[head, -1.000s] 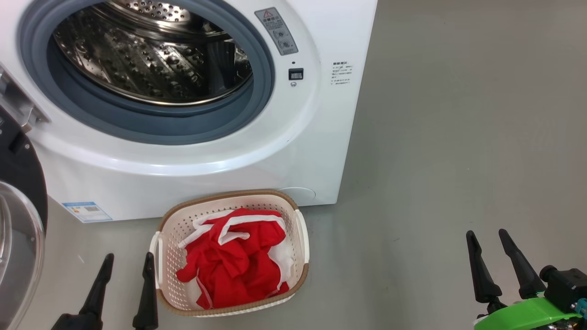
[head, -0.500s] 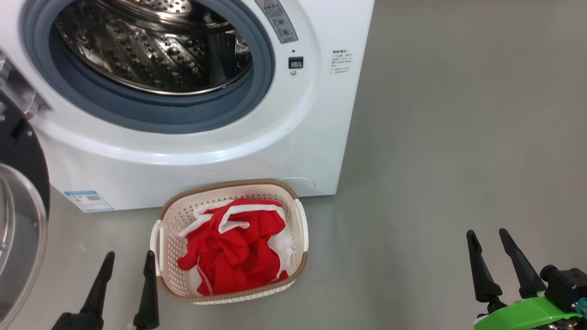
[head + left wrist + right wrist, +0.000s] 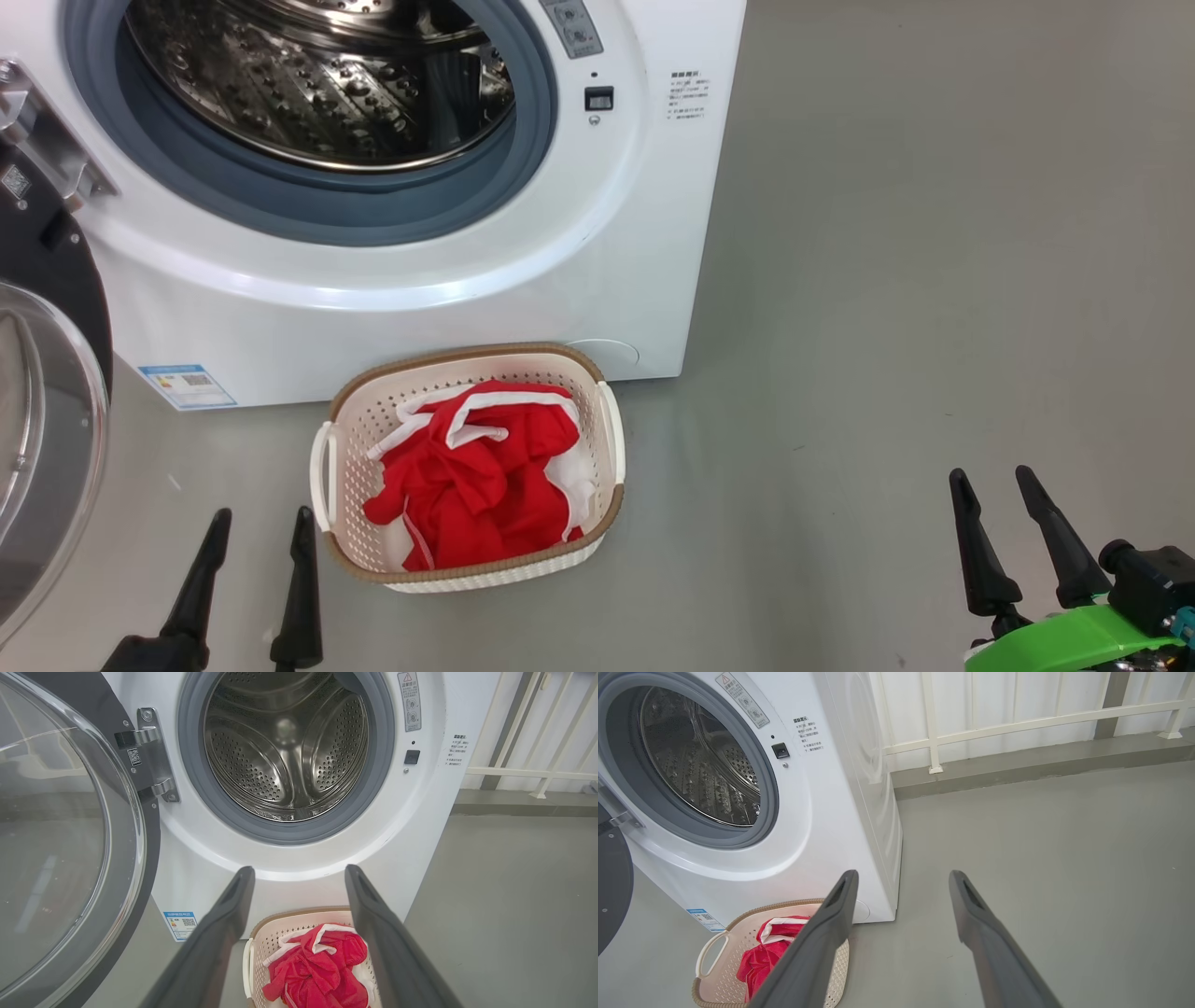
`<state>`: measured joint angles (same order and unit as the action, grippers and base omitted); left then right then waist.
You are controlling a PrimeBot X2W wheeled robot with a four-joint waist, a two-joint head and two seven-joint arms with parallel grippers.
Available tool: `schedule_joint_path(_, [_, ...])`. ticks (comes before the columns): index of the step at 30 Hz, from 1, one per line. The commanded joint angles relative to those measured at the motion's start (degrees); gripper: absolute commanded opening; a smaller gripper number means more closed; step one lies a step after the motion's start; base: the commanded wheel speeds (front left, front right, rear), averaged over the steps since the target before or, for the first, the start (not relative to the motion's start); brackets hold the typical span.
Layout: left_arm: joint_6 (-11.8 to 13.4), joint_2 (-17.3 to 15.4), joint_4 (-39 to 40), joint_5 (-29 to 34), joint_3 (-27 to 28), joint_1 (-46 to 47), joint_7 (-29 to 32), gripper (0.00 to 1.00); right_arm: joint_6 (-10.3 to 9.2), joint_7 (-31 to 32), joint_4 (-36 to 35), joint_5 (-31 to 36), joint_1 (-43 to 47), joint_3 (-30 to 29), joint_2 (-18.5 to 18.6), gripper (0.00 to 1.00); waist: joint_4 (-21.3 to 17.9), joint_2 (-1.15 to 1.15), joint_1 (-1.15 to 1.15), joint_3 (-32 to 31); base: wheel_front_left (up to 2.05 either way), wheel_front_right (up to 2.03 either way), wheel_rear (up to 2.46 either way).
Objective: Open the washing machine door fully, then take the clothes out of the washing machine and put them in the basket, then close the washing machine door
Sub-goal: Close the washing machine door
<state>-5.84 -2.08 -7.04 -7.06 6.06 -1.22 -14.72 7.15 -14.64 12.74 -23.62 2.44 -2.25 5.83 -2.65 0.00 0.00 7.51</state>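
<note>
The white washing machine (image 3: 597, 252) stands with its steel drum (image 3: 285, 751) bare. Its door (image 3: 42, 411), black-rimmed with a clear glass bowl, hangs swung out at the left (image 3: 60, 835). On the floor in front sits the cream basket (image 3: 611, 448) with the red and white clothes (image 3: 476, 485) piled inside (image 3: 313, 970). My left gripper (image 3: 261, 523) is open and empty, just left of the basket. Far to the right, over bare floor, my right gripper (image 3: 991, 481) is open and empty too; its wrist view shows the basket (image 3: 712, 952) at lower left.
Grey floor (image 3: 934, 280) stretches to the right of the machine. A white railing (image 3: 1017, 718) and a low step run along the back wall behind it.
The whole head picture has shifted: machine and basket sit higher and the door shows more, so the camera moved. Both grippers hold the same places, open.
</note>
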Motion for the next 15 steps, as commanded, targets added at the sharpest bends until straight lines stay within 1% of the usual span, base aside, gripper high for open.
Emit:
schedule_joint_path(1, [-0.2,-0.8,1.6,0.1,1.8,0.7,-0.3,1.00,0.34,-0.4,-1.3,0.6,-0.6,1.2,0.9,1.00,0.0,0.00,0.00,-0.1,0.00,0.00,0.00])
schedule_joint_path(9, [0.2,-0.8,0.9,-0.7,1.5,0.8,-0.3,1.00,0.34,-0.4,-1.5,0.8,-0.3,1.5,1.1,1.00,0.7,0.00,0.00,-0.1,0.00,0.00,0.00])
schedule_joint_path(15, [1.1,-0.8,-0.5,-3.6,0.5,1.2,-0.3,1.00,0.34,-0.4,-1.5,0.8,-0.6,1.9,2.1,1.00,3.9,0.00,0.00,0.4,0.00,0.00,0.00])
